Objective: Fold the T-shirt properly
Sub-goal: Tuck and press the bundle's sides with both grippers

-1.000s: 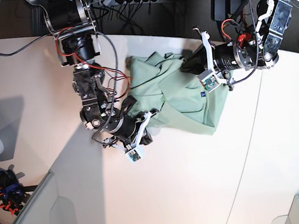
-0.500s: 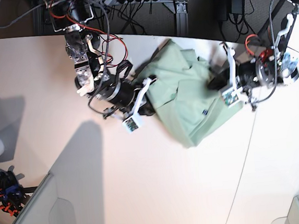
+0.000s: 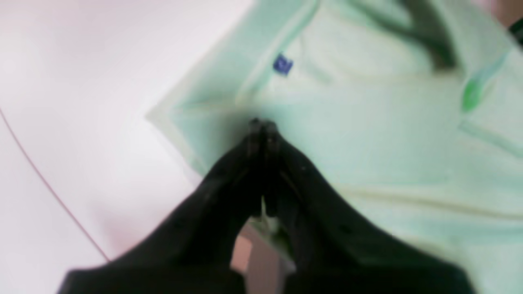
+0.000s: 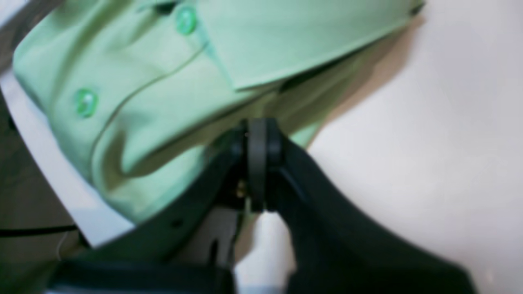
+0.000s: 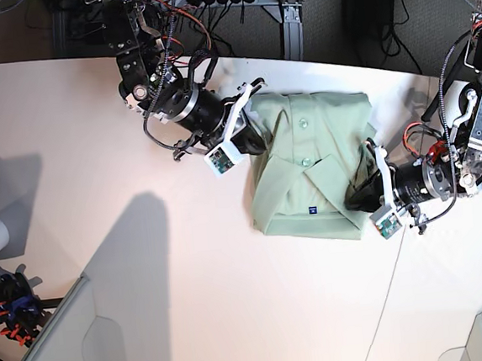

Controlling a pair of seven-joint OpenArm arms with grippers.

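Nearest, in the lower right of the base view, the left pincer (image 5: 359, 197) is clenched with its tips pressed into the right-hand edge of the T-shirt (image 5: 308, 175), and cloth is pinched between them. The shirt is held up, folded into a rough rectangle, above the middle of the white desk (image 5: 94, 143), its blue tag (image 5: 312, 210) near the lower edge. Farther back, upper left of centre, the right pincer (image 5: 258, 138) is likewise clenched against the shirt's collar side, beside the buttons (image 4: 186, 19).
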